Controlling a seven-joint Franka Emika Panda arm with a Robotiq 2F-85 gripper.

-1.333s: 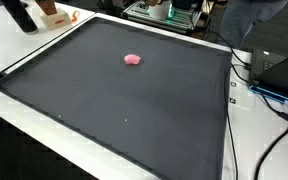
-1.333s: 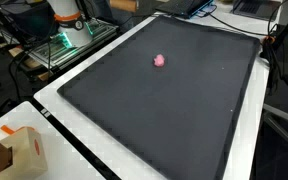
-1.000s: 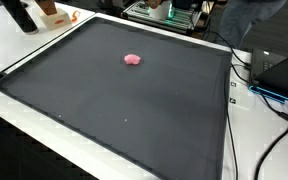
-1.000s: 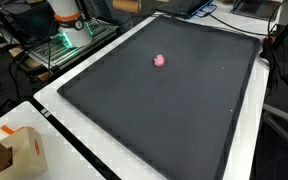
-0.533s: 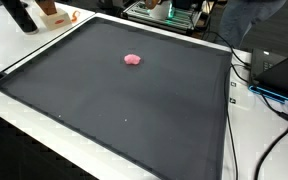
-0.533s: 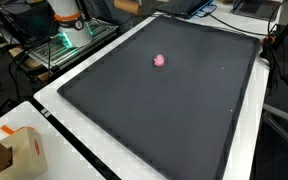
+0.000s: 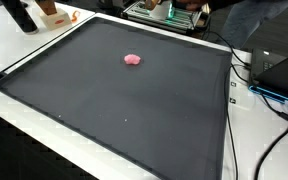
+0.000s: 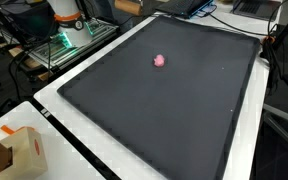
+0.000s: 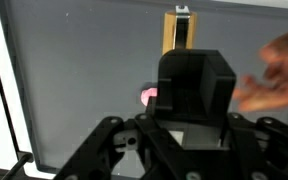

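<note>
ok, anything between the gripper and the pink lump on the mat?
A wooden piece is visible at the gripper. The small pink lump lies alone on the black flat mat in both exterior views. In the wrist view the boxy black block held in the gripper hides part of it; a blurred skin-toned shape sits off to one side.

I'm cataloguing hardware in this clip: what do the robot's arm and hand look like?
In the wrist view the hand is matte black: angular linkage bars with round pivots, holding a boxy black block; its tips do not show. In an exterior view the arm's base is white with an orange ring.
</note>
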